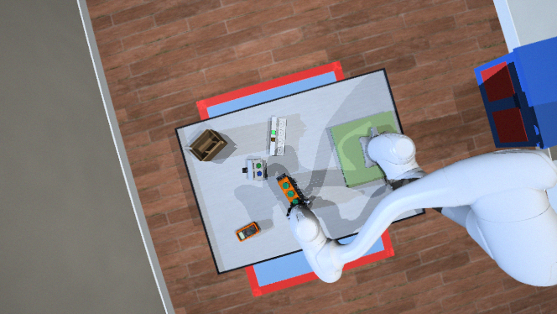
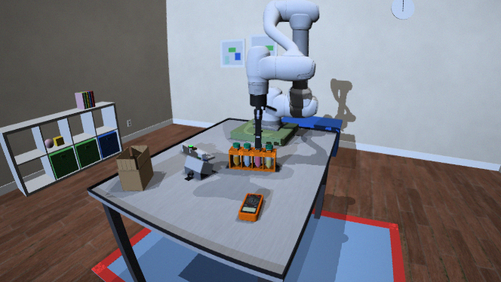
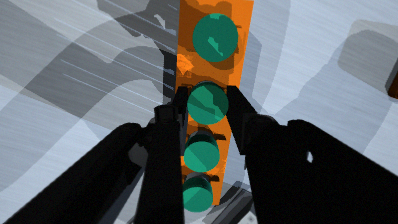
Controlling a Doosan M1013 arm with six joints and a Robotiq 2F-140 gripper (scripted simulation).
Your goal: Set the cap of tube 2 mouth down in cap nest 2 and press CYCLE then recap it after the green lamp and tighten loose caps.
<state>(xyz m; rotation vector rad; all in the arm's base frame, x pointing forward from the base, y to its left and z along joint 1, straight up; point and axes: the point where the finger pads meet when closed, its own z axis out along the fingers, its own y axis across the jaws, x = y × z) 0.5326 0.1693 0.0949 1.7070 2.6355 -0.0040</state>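
The orange decapping station stands mid-table, also in the exterior view. My gripper comes straight down on it and is shut on the green cap of tube 2, which sits on its tube. The fingers touch the cap on both sides. The other three green caps sit on their tubes. The white cap tray shows a lit green lamp, and its nests look empty. The key housing holds the green and blue keys.
A cardboard box stands at the table's left. An orange multimeter lies near the front edge. The arm's base sits on a green pad. A shelf unit stands off the table.
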